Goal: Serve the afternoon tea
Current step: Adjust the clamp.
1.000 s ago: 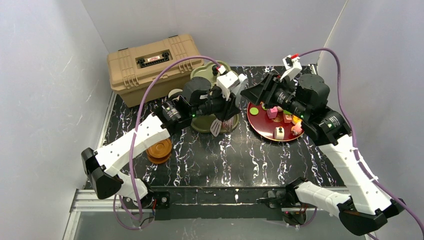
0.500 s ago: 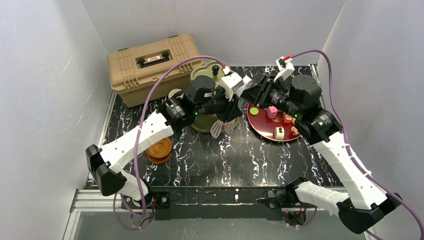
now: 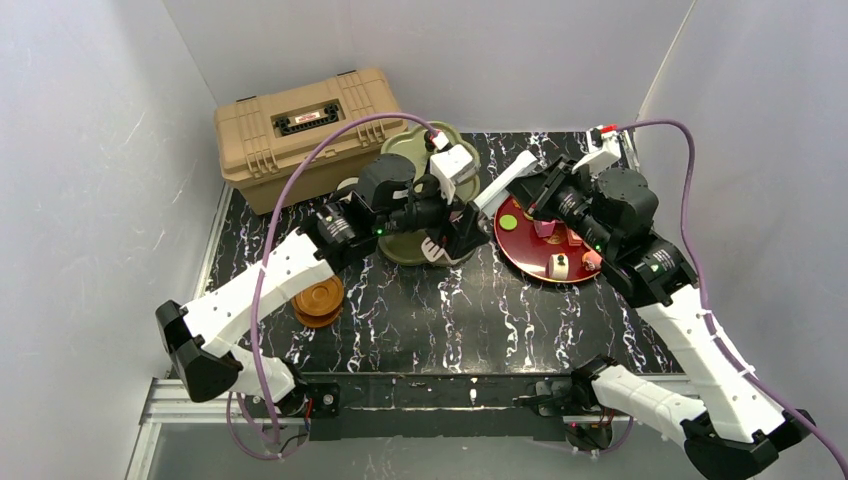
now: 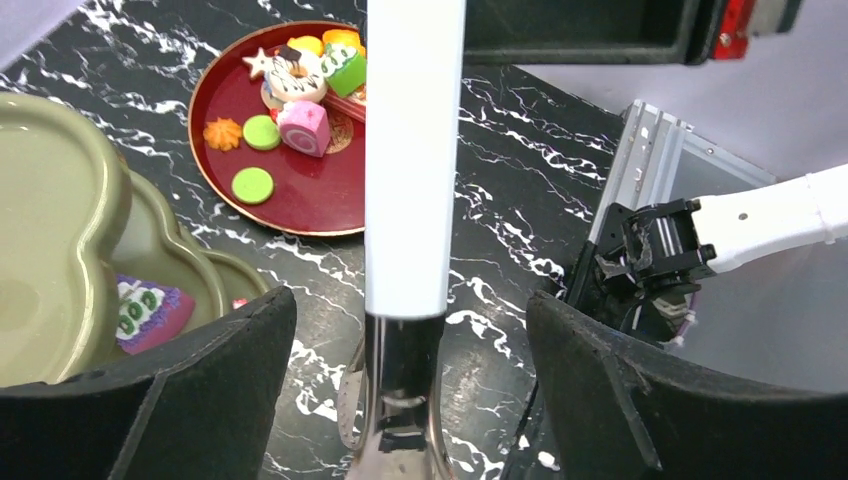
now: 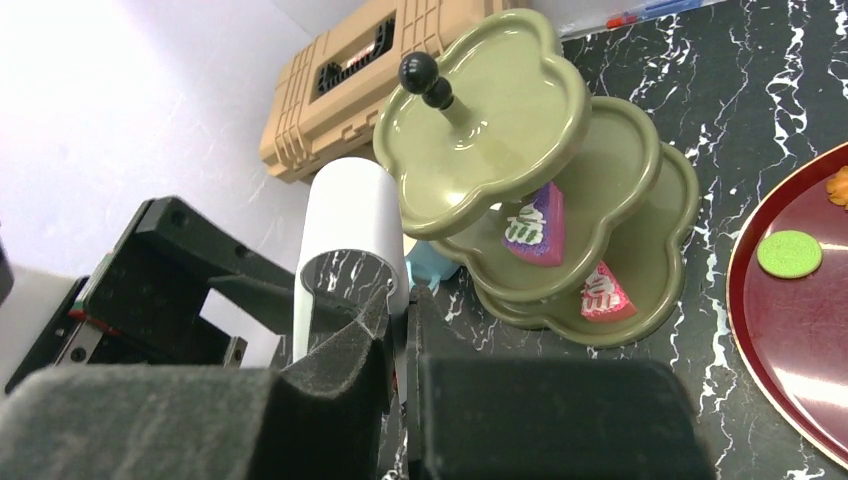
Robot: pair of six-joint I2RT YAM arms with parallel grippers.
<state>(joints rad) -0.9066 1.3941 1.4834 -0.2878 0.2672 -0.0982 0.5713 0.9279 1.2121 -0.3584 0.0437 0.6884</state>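
Spread wide and touching nothing: the left fingers (image 4: 640, 400). Between them, clear of both pads: a white-handled serving tool (image 4: 415, 150), chrome end nearest the wrist, white handle running out past the fingertips. Closed to a thin slit and pinching the far end of that tool: the right fingers (image 5: 540, 420), with the white handle against the tip of one pad.

Just to the left of the left fingers, and straight ahead of the right fingers: the olive-green three-tier stand (image 5: 480, 110), upright on the bench (image 3: 480, 320), black knob (image 5: 418, 68) on top. On its middle tier a purple cake (image 5: 535, 232), on its bottom tier a pink cake (image 5: 605, 295). Tucked behind the stand: a light-blue mug (image 5: 435, 262).

Ahead of the left fingers and to the right of the right ones: a red round tray (image 4: 310, 200) with a donut (image 4: 290, 75), a green disc (image 4: 252, 184) and other small cakes.

Well apart from both pairs of fingers, near the left arm: stacked brown saucers (image 3: 318, 300). Beyond the stand: a tan toolbox (image 3: 300, 125).
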